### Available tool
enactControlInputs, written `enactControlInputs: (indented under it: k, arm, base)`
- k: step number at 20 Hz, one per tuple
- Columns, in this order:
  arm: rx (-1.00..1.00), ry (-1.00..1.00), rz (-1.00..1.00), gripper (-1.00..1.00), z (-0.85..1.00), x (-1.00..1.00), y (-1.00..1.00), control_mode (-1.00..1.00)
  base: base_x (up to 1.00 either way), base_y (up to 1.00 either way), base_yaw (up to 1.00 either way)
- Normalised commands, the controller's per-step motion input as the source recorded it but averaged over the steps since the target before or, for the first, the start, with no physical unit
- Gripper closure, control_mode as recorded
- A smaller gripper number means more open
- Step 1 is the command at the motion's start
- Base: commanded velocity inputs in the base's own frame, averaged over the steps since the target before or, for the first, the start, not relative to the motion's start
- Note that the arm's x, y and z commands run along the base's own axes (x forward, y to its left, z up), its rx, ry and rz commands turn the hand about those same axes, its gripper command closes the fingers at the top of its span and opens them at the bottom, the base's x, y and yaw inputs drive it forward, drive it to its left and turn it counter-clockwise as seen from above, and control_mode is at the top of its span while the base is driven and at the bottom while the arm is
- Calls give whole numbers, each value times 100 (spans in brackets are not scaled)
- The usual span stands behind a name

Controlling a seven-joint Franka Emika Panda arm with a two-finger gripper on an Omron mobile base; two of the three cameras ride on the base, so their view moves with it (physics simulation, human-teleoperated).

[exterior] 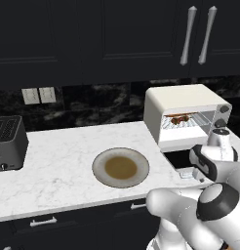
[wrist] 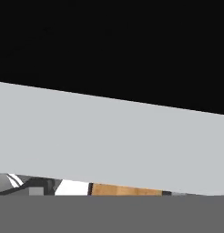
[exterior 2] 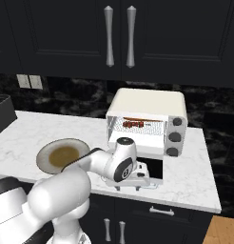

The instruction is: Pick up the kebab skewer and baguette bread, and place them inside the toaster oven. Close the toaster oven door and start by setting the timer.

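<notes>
Right base view: toaster oven [exterior 2: 146,104] holds the kebab skewer [exterior 2: 134,123] on its rack, plate [exterior 2: 45,156] beside it on the bench [exterior 2: 195,167]. Jaws at the lowered toaster oven door [exterior 2: 154,167], below the skewer; their spread can't be told.

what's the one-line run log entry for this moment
stage: closing door | toaster oven: kebab skewer on rack | toaster oven door: folded down open | gripper: at door's front edge | plate: empty

Toaster oven [exterior: 183,105]: cream-white, on the marble counter [exterior: 58,161], door [exterior: 179,158] dropped open. Kebab skewer [exterior: 179,118] on its wire rack. Plate [exterior: 98,163] with brown well, left of the oven. Dark slot toaster [exterior: 9,141] at far left.
</notes>
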Motion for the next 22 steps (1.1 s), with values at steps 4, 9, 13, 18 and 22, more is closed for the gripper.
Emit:
enactControlInputs:
  k: [4,9,13,18,22]
  arm:
    - [0,0,-7,-100,0,-27,0,-100]
    - [0,0,-8,-100,0,-13,0,-100]
    - [0,0,-4,-100,-5,3,0,-100]
    - [0,0,-3,-100,-25,18,0,-100]
    - [0,0,0,-100,-22,29,0,-100]
  base:
    - [0,0,0]
    - [0,0,0]
    - [0,0,0]
    - [0,0,0]
    - [0,0,0]
